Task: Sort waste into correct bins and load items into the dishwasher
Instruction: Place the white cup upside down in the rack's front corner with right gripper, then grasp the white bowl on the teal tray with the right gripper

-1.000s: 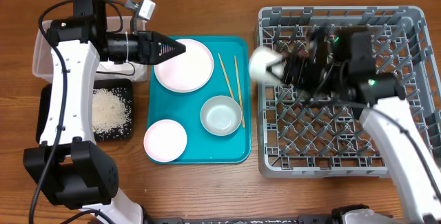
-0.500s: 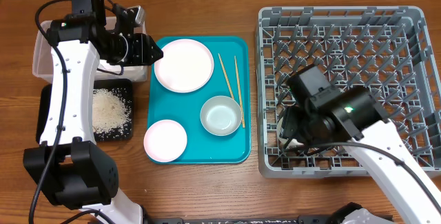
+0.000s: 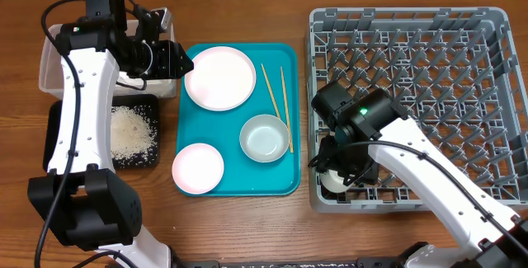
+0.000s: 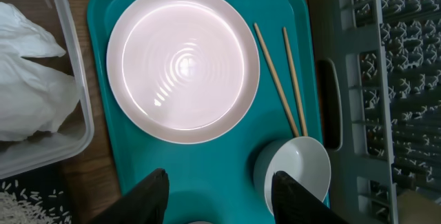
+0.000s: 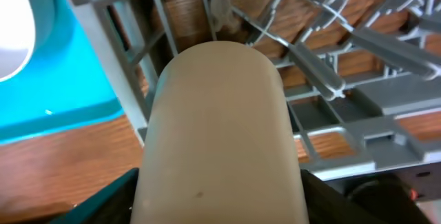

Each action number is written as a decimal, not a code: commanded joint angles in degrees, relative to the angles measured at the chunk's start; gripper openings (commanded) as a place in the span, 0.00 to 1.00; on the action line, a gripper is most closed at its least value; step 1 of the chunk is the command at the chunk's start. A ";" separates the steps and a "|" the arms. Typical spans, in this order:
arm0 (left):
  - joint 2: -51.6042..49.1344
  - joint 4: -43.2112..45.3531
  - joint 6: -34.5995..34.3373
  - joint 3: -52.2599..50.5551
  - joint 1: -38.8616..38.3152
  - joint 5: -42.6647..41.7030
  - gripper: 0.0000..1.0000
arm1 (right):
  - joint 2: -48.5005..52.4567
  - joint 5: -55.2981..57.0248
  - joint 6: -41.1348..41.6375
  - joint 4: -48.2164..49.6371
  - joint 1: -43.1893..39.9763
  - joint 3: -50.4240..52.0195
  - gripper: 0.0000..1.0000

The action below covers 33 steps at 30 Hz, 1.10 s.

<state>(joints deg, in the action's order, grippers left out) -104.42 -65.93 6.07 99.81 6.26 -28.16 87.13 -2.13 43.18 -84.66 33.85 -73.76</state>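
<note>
My right gripper (image 3: 334,173) is opening to let go of a small white cup (image 3: 330,180) low in the front left corner of the grey dish rack (image 3: 404,14). In the right wrist view the cup (image 5: 220,127) fills the space between the fingers, over the rack's lattice (image 5: 331,65). My left gripper (image 3: 186,60) is open and empty above the left side of the teal tray (image 3: 239,181), beside the large plate (image 3: 219,78). In the left wrist view its fingers (image 4: 220,196) spread below the large plate (image 4: 182,62), with the chopsticks (image 4: 279,79) and bowl (image 4: 296,172) to the right.
The teal tray also holds a small plate (image 3: 198,169), a bowl (image 3: 264,138) and chopsticks (image 3: 274,95). The clear tub (image 3: 48,70) holds white tissues (image 4: 27,79). The black tray (image 3: 150,107) in front of it holds rice (image 3: 132,132).
My right arm carried the cup from the rack's upper left down to its front left corner and lowered it. My left gripper drew back from the large plate to the tray's edge.
</note>
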 commanded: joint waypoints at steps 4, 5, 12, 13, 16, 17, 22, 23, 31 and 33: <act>0.17 0.20 -0.31 1.18 0.04 1.33 0.54 | 0.11 0.35 0.09 3.89 0.15 1.01 0.86; 0.20 0.20 -0.33 1.33 0.04 1.09 0.55 | 0.11 1.27 0.09 4.31 0.15 -0.66 0.86; 0.28 -8.57 0.63 15.76 0.20 1.97 0.60 | 0.24 0.48 -4.07 15.74 1.14 -14.69 0.84; 0.28 -9.31 0.63 17.31 0.22 2.75 0.61 | 0.61 0.55 -3.91 16.76 1.31 -14.58 0.83; 0.28 -11.41 0.57 23.76 0.20 8.15 0.70 | 5.92 0.52 -2.34 20.59 2.86 -14.53 0.81; 0.28 -11.41 0.57 24.81 0.20 10.05 0.78 | 8.33 0.55 -1.64 21.03 3.45 -14.53 0.79; 0.24 -11.43 0.57 24.39 0.20 12.28 1.00 | 18.16 0.52 -1.14 21.42 5.11 -14.53 0.72; 0.22 -11.39 0.57 24.39 0.20 12.28 1.00 | 19.52 0.55 -1.11 21.44 5.27 -14.53 0.71; 0.22 -11.41 0.57 24.39 0.20 12.26 1.00 | 29.03 0.42 -1.14 22.73 5.31 -14.45 0.61; 0.22 -11.41 0.57 24.41 0.20 12.26 1.00 | 30.32 -0.13 -1.18 22.69 5.31 -14.45 0.58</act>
<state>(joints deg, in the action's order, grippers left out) -104.60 -77.23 6.33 123.81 6.26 -16.62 114.98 -1.72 41.78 -62.11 39.05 -88.07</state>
